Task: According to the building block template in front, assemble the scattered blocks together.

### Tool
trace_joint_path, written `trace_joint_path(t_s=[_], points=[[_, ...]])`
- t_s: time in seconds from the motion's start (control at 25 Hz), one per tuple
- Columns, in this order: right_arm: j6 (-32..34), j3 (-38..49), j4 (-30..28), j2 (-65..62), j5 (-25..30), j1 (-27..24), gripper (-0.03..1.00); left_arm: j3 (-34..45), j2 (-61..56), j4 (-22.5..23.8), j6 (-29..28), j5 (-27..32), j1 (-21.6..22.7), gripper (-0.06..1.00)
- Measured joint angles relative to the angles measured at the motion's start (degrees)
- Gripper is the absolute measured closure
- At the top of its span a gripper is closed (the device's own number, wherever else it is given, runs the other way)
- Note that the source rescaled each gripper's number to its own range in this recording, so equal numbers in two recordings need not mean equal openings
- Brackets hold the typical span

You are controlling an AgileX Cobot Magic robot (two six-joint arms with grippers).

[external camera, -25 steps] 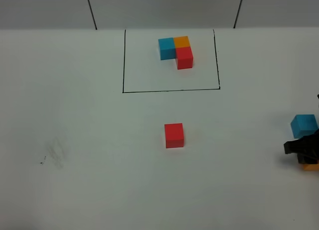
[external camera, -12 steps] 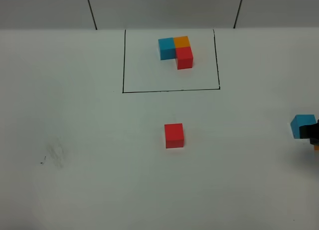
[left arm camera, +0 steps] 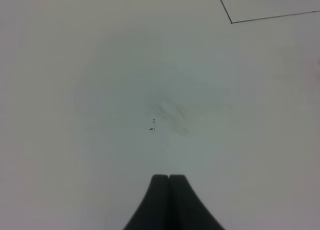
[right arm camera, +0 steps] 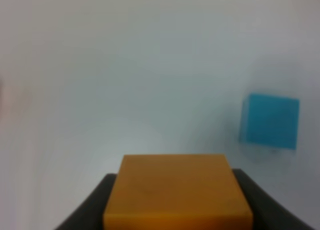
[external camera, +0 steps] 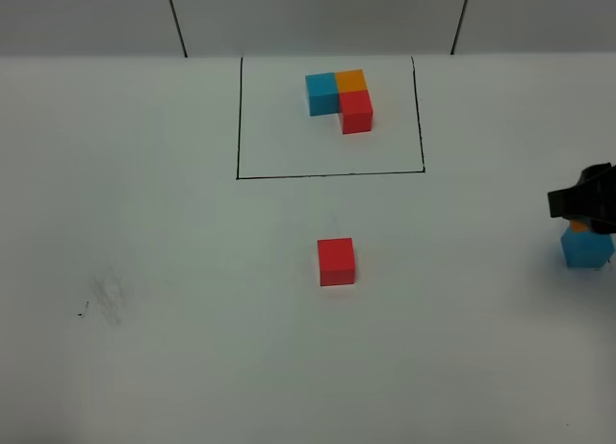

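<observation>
The building block template is a blue, orange and red L of cubes inside a black drawn rectangle at the far middle. Of the scattered blocks, the red cube lies alone mid-table. At the right edge the blue cube rests on the table. My right gripper hangs over it, shut on the orange cube, which is lifted off the table. My left gripper is shut and empty above bare table; the exterior view does not show it.
A faint grey smudge marks the white table at the left. A corner of the black rectangle shows in the left wrist view. Two dark seams run down the back wall.
My right gripper has carried the orange cube up off the table and toward the far side, from the near side of the blue cube to over it. The left gripper has not moved.
</observation>
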Motion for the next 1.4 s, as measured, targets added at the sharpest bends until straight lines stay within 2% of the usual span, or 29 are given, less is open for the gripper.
trace_joint_path(t_s=[0.24,0.64,0.8,0.96,1.24,1.4], points=[[1.24,-7.48,0.0,4.95,0.06,6.9,0.53,0.0,0.0,0.0,0.0,0.0,0.0,0.94],[1.31,-19.99,-0.05,21.5,-0.57,18.58,0.53,0.0,0.0,0.0,0.0,0.0,0.0,0.94],[1.47,-22.4,0.07,26.9,-3.43,22.5,0.53,0.0,0.0,0.0,0.0,0.0,0.0,0.94],[2.22,-22.68,0.91,30.25,-9.22,23.9,0.53,0.0,0.0,0.0,0.0,0.0,0.0,0.94],[3.89,-22.95,0.98,31.63,-14.26,23.9,0.53,0.0,0.0,0.15,0.0,0.0,0.0,0.94],[6.61,-23.16,0.98,36.19,-14.28,23.9,0.53,0.06,0.0,4.39,0.0,-0.06,0.0,0.94]])
